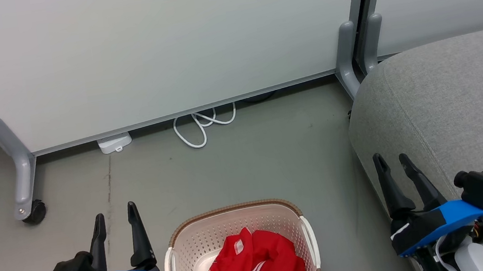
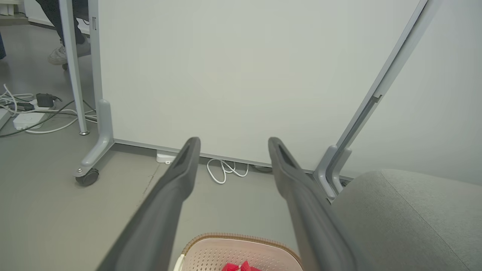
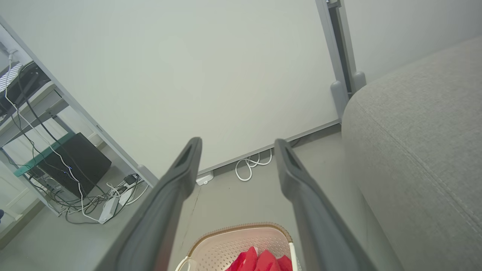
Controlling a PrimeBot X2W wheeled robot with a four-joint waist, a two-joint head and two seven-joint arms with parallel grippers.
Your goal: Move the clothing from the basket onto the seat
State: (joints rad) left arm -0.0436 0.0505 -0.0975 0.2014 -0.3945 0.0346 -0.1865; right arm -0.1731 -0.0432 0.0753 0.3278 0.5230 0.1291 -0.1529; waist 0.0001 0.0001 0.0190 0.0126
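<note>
The cream perforated basket [image 1: 217, 236] with a brown rim stands on the floor at the bottom middle of the head view. Red clothing [image 1: 251, 264] with white trim lies crumpled inside it. The grey sofa seat [image 1: 460, 97] fills the right side. My left gripper [image 1: 115, 215] is open, just left of the basket, nothing between its fingers. My right gripper [image 1: 391, 160] is open in front of the sofa's side, right of the basket. The wrist views catch the basket [image 2: 233, 250] [image 3: 233, 244], the red clothing [image 2: 241, 267] [image 3: 263, 259] and the sofa [image 2: 406, 218] [image 3: 414, 143].
A white partition panel [image 1: 155, 44] on grey wheeled feet [image 1: 24, 183] stands behind the basket. A white cable [image 1: 202, 124] and a small white box [image 1: 115, 143] lie at its base. Cables and a power strip [image 3: 109, 205] lie at the left; a person's shoe [image 2: 60, 54] shows behind the partition.
</note>
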